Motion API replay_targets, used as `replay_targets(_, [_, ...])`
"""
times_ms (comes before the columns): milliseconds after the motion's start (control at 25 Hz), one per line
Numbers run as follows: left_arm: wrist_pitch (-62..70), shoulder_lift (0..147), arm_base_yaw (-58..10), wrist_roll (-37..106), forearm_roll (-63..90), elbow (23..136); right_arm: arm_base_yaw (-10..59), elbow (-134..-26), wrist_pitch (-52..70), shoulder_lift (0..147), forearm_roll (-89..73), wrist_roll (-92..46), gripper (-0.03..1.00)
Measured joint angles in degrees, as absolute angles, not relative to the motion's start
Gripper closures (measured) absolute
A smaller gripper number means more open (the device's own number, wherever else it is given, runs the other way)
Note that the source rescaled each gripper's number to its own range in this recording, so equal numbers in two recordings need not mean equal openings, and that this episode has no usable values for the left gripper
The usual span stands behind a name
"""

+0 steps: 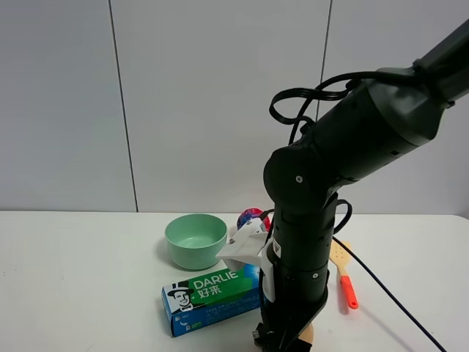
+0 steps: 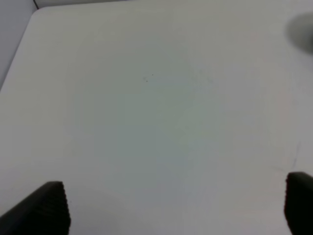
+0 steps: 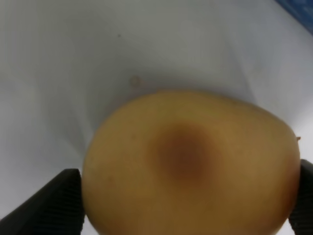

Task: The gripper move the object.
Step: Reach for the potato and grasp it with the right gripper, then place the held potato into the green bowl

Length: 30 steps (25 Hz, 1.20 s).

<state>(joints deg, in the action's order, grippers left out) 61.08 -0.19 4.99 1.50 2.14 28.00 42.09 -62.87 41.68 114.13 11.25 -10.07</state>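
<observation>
1. Now, we look through the right wrist camera: the right gripper (image 3: 183, 203) has its dark fingertips (image 3: 54, 200) against both flanks of the tan fruit (image 3: 190, 166), so the claw looks closed on it at the widest part.
2. From the high camera we find that fruit (image 1: 307, 337) at the near edge of the white table (image 1: 73, 279), a tan sliver peeking from under the right arm, just beside the Darlie toothpaste box (image 1: 212, 297).
3. The skin looks smooth and rounded, so we judge a slip is the main risk. We want the pads level on the middle of the fruit, with a firm but gentle squeeze.
4. We would lift straight up first, since the box is close and a sideways drag could nudge it.
5. Further back we see a green bowl (image 1: 196, 240), a speckled ball (image 1: 249, 218) and a spatula (image 1: 343, 275). We would carry the fruit high enough to pass over them.
6. Over on the other side, the left gripper (image 2: 171, 208) hangs with its claw wide above bare table, holding nothing and well out of our way.
</observation>
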Motion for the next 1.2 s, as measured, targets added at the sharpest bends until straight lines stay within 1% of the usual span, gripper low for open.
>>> replay_targets(40, [61.1,-0.2,5.0,1.5,2.1,28.0,42.1,-62.9,41.2,114.1,11.2,-10.1,0.05])
replay_targets(200, [61.1,-0.2,5.0,1.5,2.1,28.0,42.1,-62.9,40.7,114.1,11.2,-10.0,0.16])
replay_targets(400, [61.1,-0.2,5.0,1.5,2.1,28.0,42.1,-62.9,40.4,114.1,11.0,-9.8,0.24])
replay_targets(480, [61.1,-0.2,5.0,1.5,2.1,28.0,42.1,-62.9,40.4,114.1,10.6,-9.8,0.30])
replay_targets(760, [61.1,-0.2,5.0,1.5,2.1,28.0,42.1,-62.9,40.9,114.1,9.3,-9.8,0.54])
replay_targets(1000, [61.1,-0.2,5.0,1.5,2.1,28.0,42.1,-62.9,41.5,114.1,8.3,-9.8,0.80])
replay_targets(1080, [61.1,-0.2,5.0,1.5,2.1,28.0,42.1,-62.9,42.0,114.1,8.2,-9.8,0.84])
replay_targets(1200, [61.1,-0.2,5.0,1.5,2.1,28.0,42.1,-62.9,42.5,113.7,7.8,-9.8,0.86])
